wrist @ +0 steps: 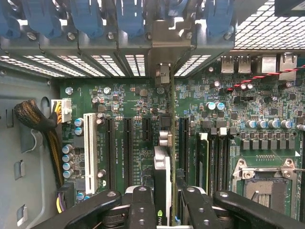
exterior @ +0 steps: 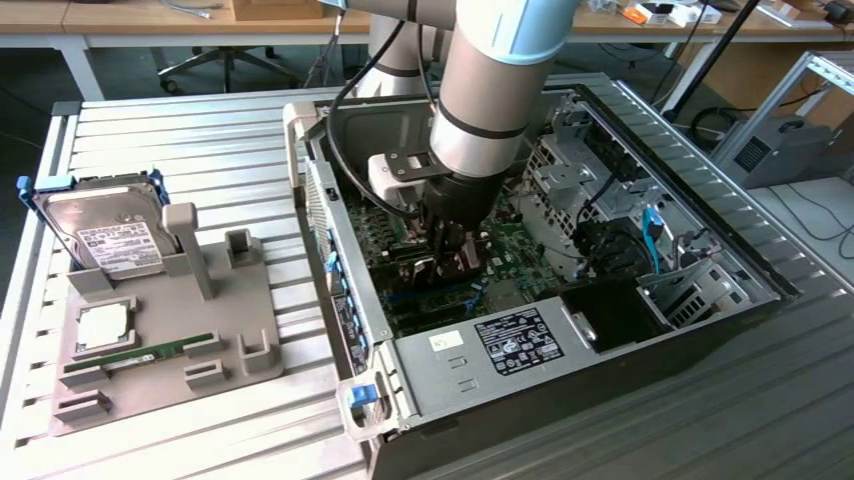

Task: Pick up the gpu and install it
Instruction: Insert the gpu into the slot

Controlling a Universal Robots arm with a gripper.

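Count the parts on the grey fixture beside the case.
3: a hard drive propped at the far end, a CPU flat in the middle, a green RAM stick nearer the camera.

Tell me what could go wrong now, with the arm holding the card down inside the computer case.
The gpu stands on edge in the gripper above the motherboard; if it sits off its slot, pressing could damage both. Its metal bracket could snag at the rear slot openings. The cable bundle nearby looks less likely to catch.
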